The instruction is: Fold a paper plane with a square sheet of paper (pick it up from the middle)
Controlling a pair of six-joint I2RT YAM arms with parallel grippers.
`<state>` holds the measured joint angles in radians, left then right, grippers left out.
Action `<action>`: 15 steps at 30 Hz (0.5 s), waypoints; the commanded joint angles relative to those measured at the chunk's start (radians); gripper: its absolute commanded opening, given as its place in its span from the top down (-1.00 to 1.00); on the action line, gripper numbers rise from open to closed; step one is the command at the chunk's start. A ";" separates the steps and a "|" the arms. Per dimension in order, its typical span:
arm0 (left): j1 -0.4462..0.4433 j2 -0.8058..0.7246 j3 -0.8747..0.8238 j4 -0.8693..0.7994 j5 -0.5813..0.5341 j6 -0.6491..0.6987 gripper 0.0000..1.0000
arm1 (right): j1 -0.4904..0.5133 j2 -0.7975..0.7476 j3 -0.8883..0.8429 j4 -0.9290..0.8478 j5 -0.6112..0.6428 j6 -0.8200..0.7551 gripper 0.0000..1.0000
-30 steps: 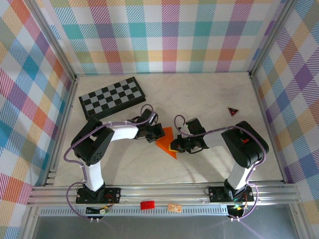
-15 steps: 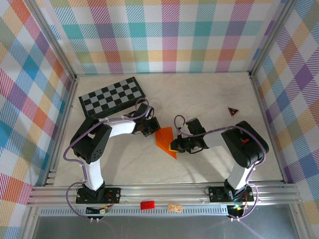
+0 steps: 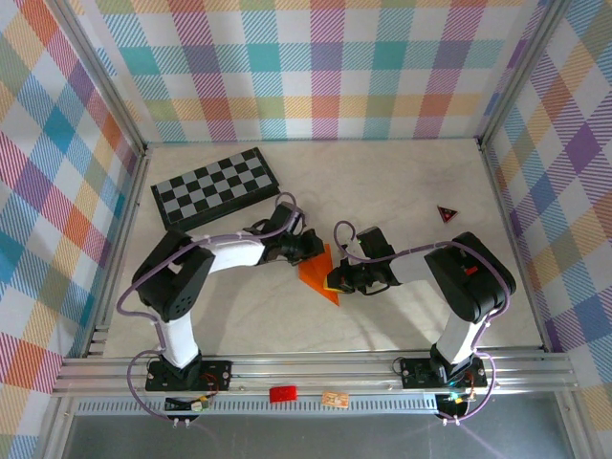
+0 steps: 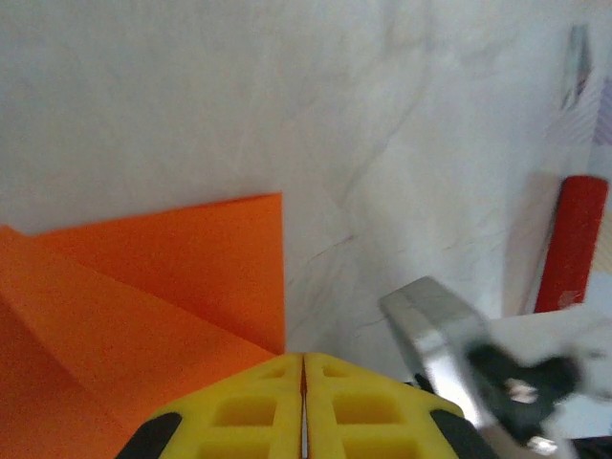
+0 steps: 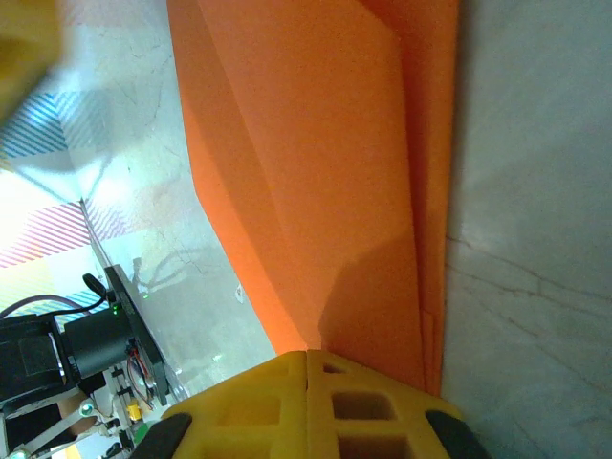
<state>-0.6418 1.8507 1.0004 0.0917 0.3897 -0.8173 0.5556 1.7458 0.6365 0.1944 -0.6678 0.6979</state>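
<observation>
The square sheet of paper (image 3: 316, 279), bright orange and folded into a pointed shape with layered edges, lies flat on the table in the middle of the top view. My left gripper (image 3: 308, 251) is shut, its yellow tips (image 4: 303, 357) raised above the paper's (image 4: 143, 287) upper edge beside a folded corner. My right gripper (image 3: 334, 281) is shut as well, its tips (image 5: 306, 354) resting on the paper (image 5: 316, 143) near its stacked right edge. The right jaws seem to have paper between them; the left do not.
A black-and-grey checkerboard (image 3: 215, 186) lies at the back left. A small dark red triangle (image 3: 447, 213) sits at the right. A small red cylinder (image 3: 282, 393) rests on the front rail. Plaid walls enclose the table on three sides.
My left gripper shifted slightly left half a second ago and has since risen over the paper's upper edge. The right arm and the paper have stayed put.
</observation>
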 commanded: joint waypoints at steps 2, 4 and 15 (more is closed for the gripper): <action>0.025 0.074 -0.003 0.009 0.025 0.029 0.81 | -0.003 0.055 -0.035 -0.185 0.071 -0.012 1.00; 0.058 0.096 -0.006 0.018 0.032 0.039 0.81 | -0.003 0.046 -0.044 -0.176 0.076 -0.005 1.00; 0.184 0.136 0.103 -0.103 0.029 0.135 0.82 | -0.003 0.044 -0.059 -0.153 0.081 0.007 1.00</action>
<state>-0.5030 1.9690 1.0676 0.0639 0.5037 -0.7372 0.5556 1.7458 0.6353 0.1944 -0.6670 0.6956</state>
